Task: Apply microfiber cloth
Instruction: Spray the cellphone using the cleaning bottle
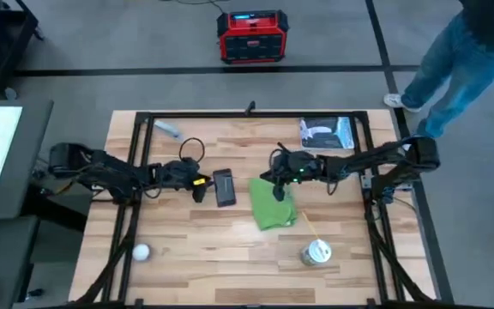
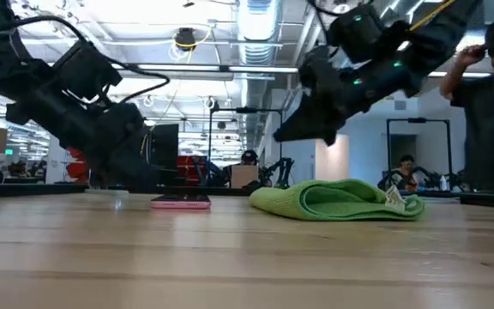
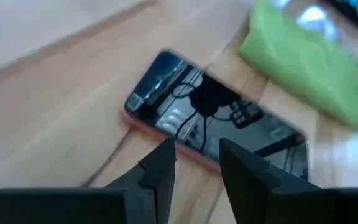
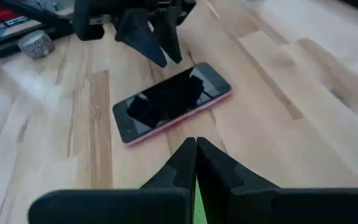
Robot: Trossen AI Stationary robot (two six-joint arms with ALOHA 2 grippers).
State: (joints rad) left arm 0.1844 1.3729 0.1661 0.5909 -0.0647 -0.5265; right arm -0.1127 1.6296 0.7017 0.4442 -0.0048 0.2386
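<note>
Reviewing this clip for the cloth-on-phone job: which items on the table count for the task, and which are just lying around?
In play:
- microfiber cloth, folded, mid-table
- phone, flat, beside it
- right gripper, shut, above the cloth
- left gripper, open, at the phone's other side

Lying about:
- cup with straw
- white ball
- blue-and-white packet
- silvery object at the far edge

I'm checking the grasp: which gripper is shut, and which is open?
The right gripper, above the green microfiber cloth, has its fingers pressed together. The left gripper, beside the phone, shows a gap.
</note>
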